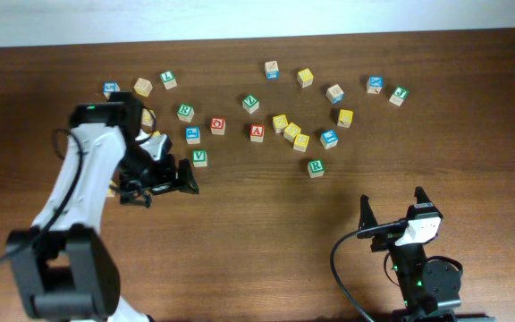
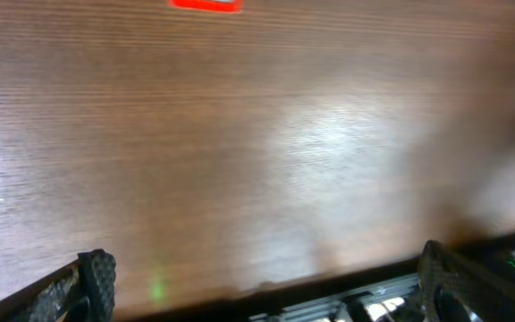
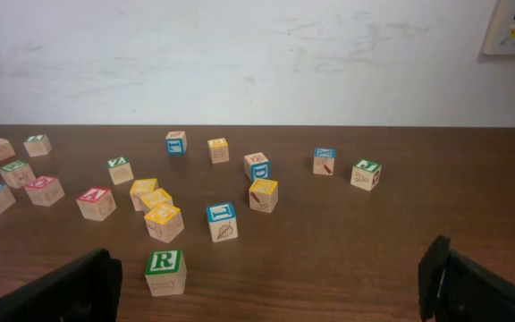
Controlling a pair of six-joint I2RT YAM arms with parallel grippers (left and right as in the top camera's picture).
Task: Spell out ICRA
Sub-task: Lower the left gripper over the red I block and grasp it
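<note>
Trouble from here would come mostly from crowding. The table [image 1: 266, 241] is bare along its near half, while the blocks [image 1: 251, 104] lie scattered across the far half, several touching or just beside one another. The left claw [image 1: 161, 183] hangs over bare wood at the left side, spread wide with nothing in it. Its own camera shows only wood between the fingers [image 2: 97, 277] and a sliver of a red block [image 2: 204, 4] at the top edge. The right claw [image 1: 392, 206] sits at the near right, likewise wide and empty.

With jaws that wide, a reach into the yellow cluster [image 1: 291, 131] could shove neighbours, tip a block or catch two at once. A second risk is taking a wrong letter. Many faces are too small to read from above, and a block could be set down with its letter turned away.

The blocks are small wooden cubes with coloured faces. The green R block [image 3: 165, 271] stands alone, nearest the right claw, and looks easy to take. The red A block [image 3: 96, 202] sits near the yellow cluster without touching it. A blue block [image 3: 222, 221] seems to bear an I; no C can be made out.
</note>
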